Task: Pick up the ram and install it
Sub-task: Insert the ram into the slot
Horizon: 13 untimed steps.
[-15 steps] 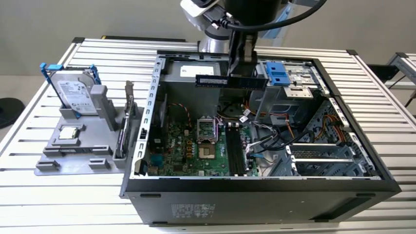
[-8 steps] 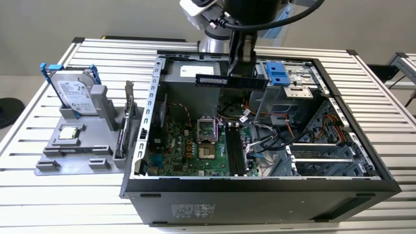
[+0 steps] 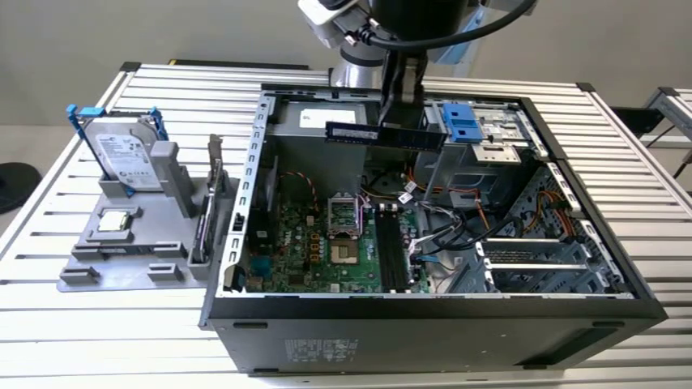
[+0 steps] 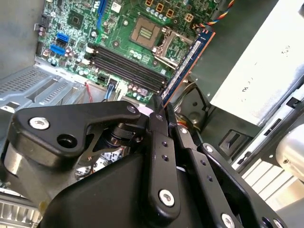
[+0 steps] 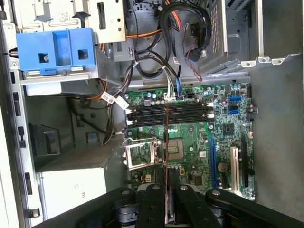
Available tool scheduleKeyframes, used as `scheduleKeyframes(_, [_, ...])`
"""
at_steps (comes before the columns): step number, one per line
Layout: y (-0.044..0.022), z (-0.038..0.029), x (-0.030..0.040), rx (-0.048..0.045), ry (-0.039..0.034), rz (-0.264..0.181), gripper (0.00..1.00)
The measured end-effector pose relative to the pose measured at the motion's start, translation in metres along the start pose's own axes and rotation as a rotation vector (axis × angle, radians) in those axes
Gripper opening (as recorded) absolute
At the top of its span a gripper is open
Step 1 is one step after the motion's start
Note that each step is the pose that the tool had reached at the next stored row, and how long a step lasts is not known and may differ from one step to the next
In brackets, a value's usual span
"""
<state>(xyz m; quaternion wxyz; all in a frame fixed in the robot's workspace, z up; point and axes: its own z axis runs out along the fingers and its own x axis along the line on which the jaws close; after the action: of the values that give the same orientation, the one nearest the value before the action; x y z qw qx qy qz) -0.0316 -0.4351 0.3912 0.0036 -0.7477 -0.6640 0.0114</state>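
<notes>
The ram [image 3: 373,132] was held clamped btwn the fingers of the gripper [image 3: 396,120], gripped near its middle and lying level. It was seen above the far end of the open PC case [image 3: 433,332], over the PSU [image 3: 313,117] and just beside the blue drive caddy [image 3: 463,121]. It was well apart from the mobo [image 3: 303,251] on the case floor.

Inside the case, the mobo was seen w/ its dark RAM slots [image 3: 390,251] lying bare and the CPU socket [image 3: 348,243] just beside them. Bundles of cables [image 3: 454,231] were draped next to the board. A perforated metal cage [image 3: 536,255] was fitted toward the exterior view's right.

In the second wrist view the ram [image 4: 187,57] was shown jutting out from the gripper [image 4: 167,114], w/ the slots [image 4: 126,61] beyond it. In the first wrist view the ram [image 5: 166,142] was seen edge-on as a thin line across the slots [image 5: 190,114], w/ the gripper [image 5: 167,192] closed on it.

Outside the case, toward the exterior view's left, a grey fixture [image 3: 151,247] was set on the slatted table [image 3: 87,340]. In it an HDD [image 3: 121,158] was stood upright in a blue-railed bracket. A small square chip [image 3: 113,220] was laid flat in a recess. A card [image 3: 212,174] was stood on edge in the slot nearest the case.
</notes>
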Motion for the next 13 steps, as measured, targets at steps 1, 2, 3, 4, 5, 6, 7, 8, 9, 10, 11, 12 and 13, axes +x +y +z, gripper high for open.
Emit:
scheduleKeyframes(1, [0.0,0.0,0.0,0.0,0.0001,0.004,0.0])
scheduleKeyframes(2, [0.0,0.0,0.0,0.0001,0.0003,0.008,0.0])
scheduleKeyframes(3, [0.0,0.0,0.0,0.0001,0.0004,0.012,0.0])
scheduleKeyframes(4, [0.0,0.0,0.0,0.0002,0.0004,0.016,0.0])
scheduleKeyframes(5, [0.0,0.0,0.0,0.0002,0.0005,0.02,0.0])
scheduleKeyframes(6, [0.0,0.0,0.0,0.0003,0.0006,0.024,0.0])
scheduleKeyframes(7, [0.0,0.0,0.0,0.0003,0.0006,0.028,0.0])
scheduleKeyframes(8, [0.0,0.0,0.0,0.0004,0.0008,0.032,0.0])
scheduleKeyframes(9, [0.0,0.0,0.0,0.0004,0.0008,0.036,0.0])
scheduleKeyframes(10, [0.0,0.0,0.0,0.0005,0.0008,0.04,0.0])
scheduleKeyframes(11, [0.0,0.0,0.0,0.0005,0.001,0.044,0.0])
scheduleKeyframes(12, [0.0,0.0,0.0,0.0006,0.001,0.048,0.0])
scheduleKeyframes(13, [0.0,0.0001,0.0,0.0006,0.0012,0.052,0.0])
